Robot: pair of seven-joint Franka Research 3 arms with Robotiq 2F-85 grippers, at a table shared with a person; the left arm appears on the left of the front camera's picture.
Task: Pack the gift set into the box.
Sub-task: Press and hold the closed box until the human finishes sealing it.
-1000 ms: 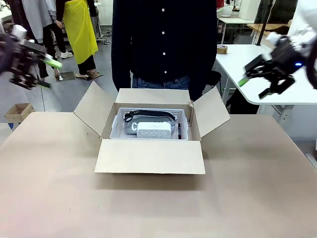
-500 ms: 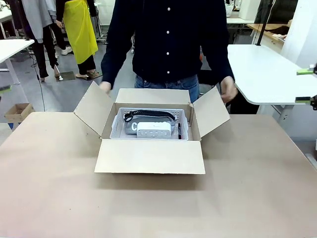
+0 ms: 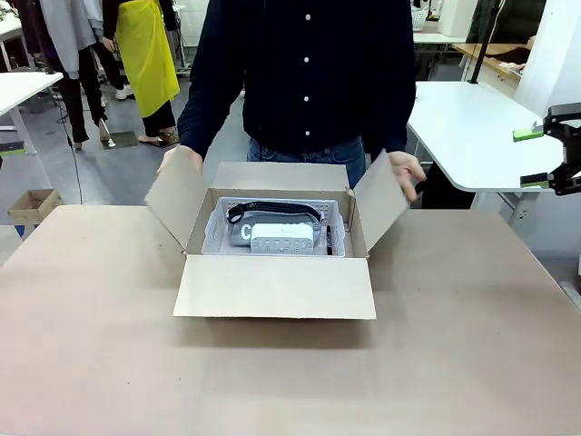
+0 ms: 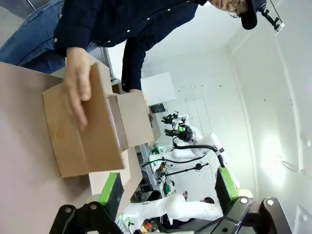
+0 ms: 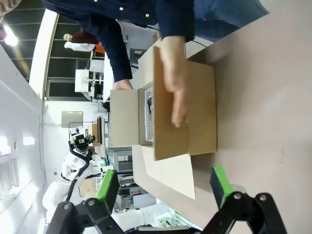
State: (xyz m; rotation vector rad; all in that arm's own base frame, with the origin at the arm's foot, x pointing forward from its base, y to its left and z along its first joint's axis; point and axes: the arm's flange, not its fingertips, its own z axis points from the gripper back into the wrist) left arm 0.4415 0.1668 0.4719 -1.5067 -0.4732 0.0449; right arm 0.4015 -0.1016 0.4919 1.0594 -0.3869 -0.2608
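Two grippers of ours gape empty: left gripper (image 4: pixel 168 179), right gripper (image 5: pixel 164 174). The gift set (image 3: pixel 281 234) lies inside the box (image 3: pixel 272 286), well apart, to the right of our left fingers (image 4: pixel 110 189), to the left of our right. A person's hands (image 3: pixel 406 171) touch its side flaps.

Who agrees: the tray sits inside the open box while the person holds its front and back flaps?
Not quite. The tray does sit inside the open box, but the person's hands hold its two side flaps, not the front and back ones, as the front view shows.
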